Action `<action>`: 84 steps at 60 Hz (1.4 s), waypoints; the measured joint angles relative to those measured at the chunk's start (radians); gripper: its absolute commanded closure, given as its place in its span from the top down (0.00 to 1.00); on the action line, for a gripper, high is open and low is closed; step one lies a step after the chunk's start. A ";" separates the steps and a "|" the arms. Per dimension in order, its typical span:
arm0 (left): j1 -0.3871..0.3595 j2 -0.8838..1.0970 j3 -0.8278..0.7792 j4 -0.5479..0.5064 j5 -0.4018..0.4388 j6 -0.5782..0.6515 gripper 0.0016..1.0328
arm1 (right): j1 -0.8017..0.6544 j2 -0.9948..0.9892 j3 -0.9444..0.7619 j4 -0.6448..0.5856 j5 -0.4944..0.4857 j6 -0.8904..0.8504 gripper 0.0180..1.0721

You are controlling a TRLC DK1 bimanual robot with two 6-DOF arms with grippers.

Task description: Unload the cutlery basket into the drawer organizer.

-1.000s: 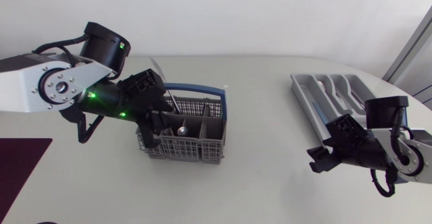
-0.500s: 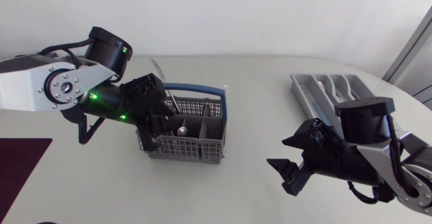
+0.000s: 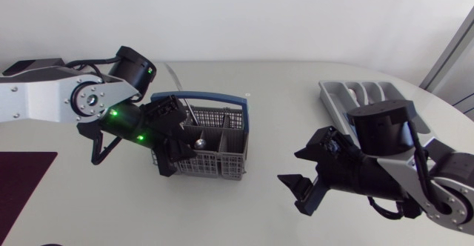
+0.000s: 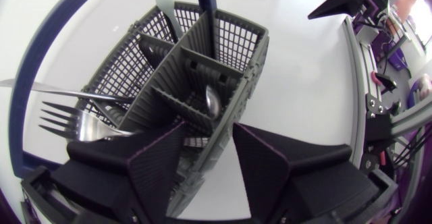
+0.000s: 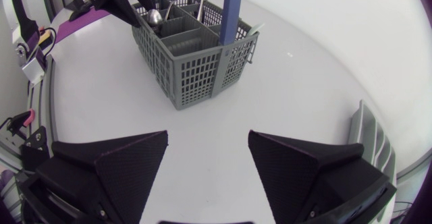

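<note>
The grey cutlery basket (image 3: 211, 153) with a blue handle stands left of the table's middle. It holds a spoon (image 3: 198, 138), a fork (image 4: 61, 116) and other pieces. My left gripper (image 3: 174, 157) is at the basket's near-left corner. In the left wrist view this gripper (image 4: 208, 150) straddles the basket's wall (image 4: 223, 109), one finger inside and one outside, shut on it. My right gripper (image 3: 291, 170) hangs open and empty to the right of the basket. In the right wrist view it (image 5: 208, 150) faces the basket (image 5: 196, 48) from a distance. The grey drawer organizer (image 3: 352, 98) lies at the far right, partly hidden by my right arm.
A dark purple mat (image 3: 22, 179) lies at the table's left front edge. Bare tabletop (image 3: 259, 127) stretches between the basket and the organizer. The organizer's rim (image 5: 371, 133) shows beside my right gripper.
My right arm has swung from beside the organizer toward the basket, its fingers spreading wider. My left arm has shifted its pose a little while its gripper stays at the basket.
</note>
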 measured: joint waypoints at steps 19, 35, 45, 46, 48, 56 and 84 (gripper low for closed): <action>0.003 0.002 0.023 0.000 0.026 -0.046 0.48 | 0.012 0.001 0.000 0.000 0.021 0.001 0.83; 0.008 0.009 0.034 0.005 0.052 -0.075 0.43 | 0.018 0.001 0.000 0.000 0.027 0.001 0.83; 0.005 0.029 0.034 0.011 0.067 -0.086 0.41 | 0.019 0.001 0.000 0.000 0.032 0.000 0.83; 0.005 0.031 0.034 0.011 0.068 -0.086 0.40 | 0.019 0.001 0.000 0.000 0.034 0.000 0.83; 0.005 0.034 0.034 0.012 0.072 -0.089 0.37 | 0.019 0.001 0.000 0.000 0.035 0.000 0.83; 0.000 0.045 0.034 0.015 0.085 -0.105 0.35 | 0.023 0.001 0.000 0.001 0.045 0.000 0.83; -0.001 0.056 0.060 0.047 0.097 -0.150 0.41 | 0.032 0.001 0.000 0.001 0.047 0.000 0.83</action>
